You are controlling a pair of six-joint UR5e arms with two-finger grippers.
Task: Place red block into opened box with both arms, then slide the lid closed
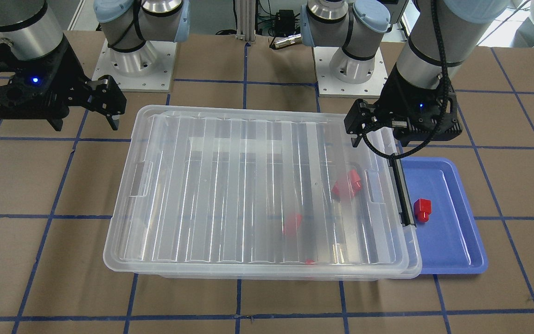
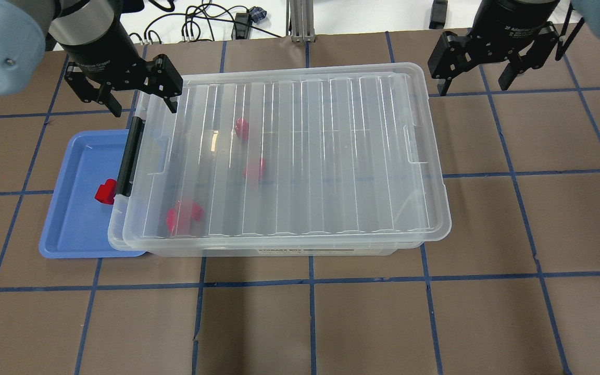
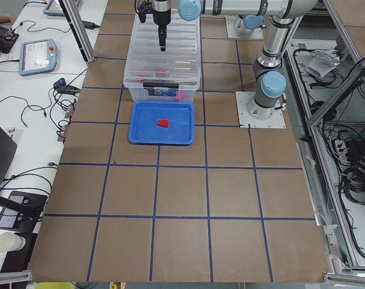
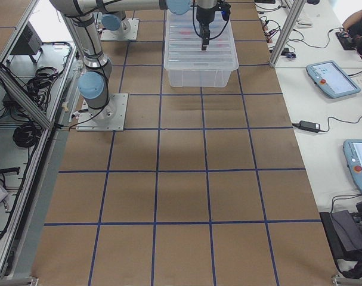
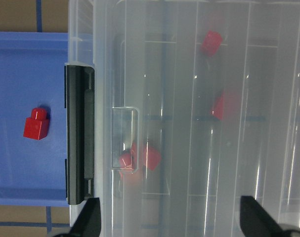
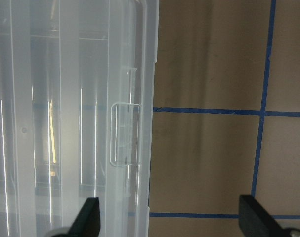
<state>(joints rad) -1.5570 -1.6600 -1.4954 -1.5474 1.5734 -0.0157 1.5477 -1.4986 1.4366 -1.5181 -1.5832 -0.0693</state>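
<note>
Glare and ribbing across the lid (image 2: pixel 331 156), blurring the red shapes (image 2: pixel 184 216) inside the box (image 2: pixel 279 251) to soft smears: three readable from overhead, outlines and poses not. Lid flat over nearly the whole box, only a thin strip of rim bare at the end with the black bar clasp (image 2: pixel 129 156). Left arm (image 2: pixel 89 31) and right arm (image 2: pixel 513 15) cut off above the wrist in the overhead view. In the front view, one finger of the left gripper (image 2: pixel 142 104) hidden behind its own body and cable (image 1: pixel 441 69); in both side views, grippers too small to read. Left gripper pointing straight down over the far clasp-end corner of the box, jaws spread wide, only lid below the gap, clasp just outside one finger (image 5: pixel 88 219). Red block (image 2: pixel 105 191) sharp and uncovered on the blue tray (image 2: pixel 71 229), outside those jaws, past the clasp and well below finger height. Right gripper (image 2: pixel 472 86) likewise vertical, jaws released and empty, off the box's opposite end above the table (image 2: pixel 383 323), beside the far corner. From its wrist camera, lid edge and a handle notch (image 6: pixel 125 134) toward one finger, bare brown table toward the other.
</note>
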